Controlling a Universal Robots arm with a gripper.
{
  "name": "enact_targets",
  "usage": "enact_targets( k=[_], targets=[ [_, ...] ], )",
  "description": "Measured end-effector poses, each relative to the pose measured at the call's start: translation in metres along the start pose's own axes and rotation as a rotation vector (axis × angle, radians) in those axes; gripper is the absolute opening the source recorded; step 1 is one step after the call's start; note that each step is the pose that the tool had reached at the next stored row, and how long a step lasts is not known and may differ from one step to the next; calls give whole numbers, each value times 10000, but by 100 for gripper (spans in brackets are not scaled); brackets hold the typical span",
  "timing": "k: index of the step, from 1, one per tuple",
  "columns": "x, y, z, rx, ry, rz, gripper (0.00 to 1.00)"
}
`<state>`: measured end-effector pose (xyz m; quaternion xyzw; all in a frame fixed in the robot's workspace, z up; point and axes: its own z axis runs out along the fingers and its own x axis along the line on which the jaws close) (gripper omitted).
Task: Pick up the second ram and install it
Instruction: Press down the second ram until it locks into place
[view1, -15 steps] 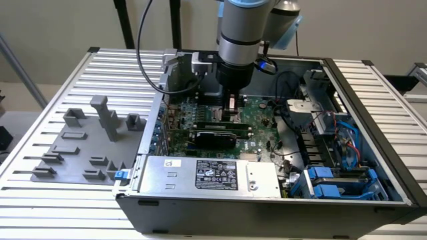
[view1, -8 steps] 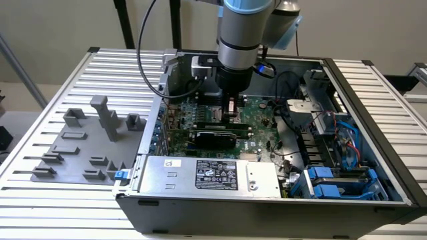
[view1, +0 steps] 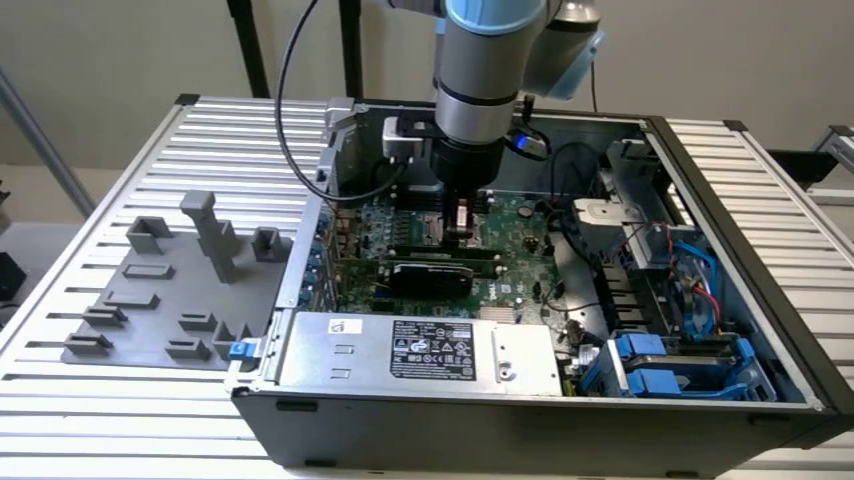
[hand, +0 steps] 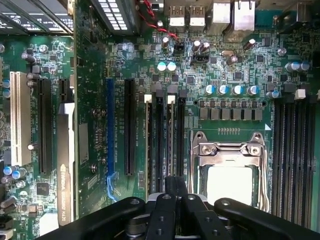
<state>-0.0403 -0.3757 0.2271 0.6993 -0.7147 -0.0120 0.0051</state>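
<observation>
Exterior view: the arm reaches down into the open PC case (view1: 747, 200). The gripper (view1: 461, 225) is low over the motherboard (view1: 514, 225), approx. above the memory slots. The grey fixture (view1: 160, 300) on the exterior view's left shows no green stick.

Wrist view: the gripper's fingers (hand: 167, 210) are drawn close together, w/ only a slit between them. I can't tell if the second ram is pinched there edge-on, so its place is unclear. The fingers sit in line w/ the slots (hand: 165, 140) beside the CPU socket (hand: 227, 170).

To do it well: keep the stick parallel to the slot, have the white latches (hand: 148, 98) open, match the notch, and press straight down w/ no tilt.
</observation>
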Motion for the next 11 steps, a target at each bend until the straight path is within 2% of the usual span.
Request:
enact_targets(
  k=[4, 11],
  targets=[
    [-1, 4, -161, 0, -2, 0, 0],
    [-2, 4, -168, -4, -4, -1, 0]
  ],
)
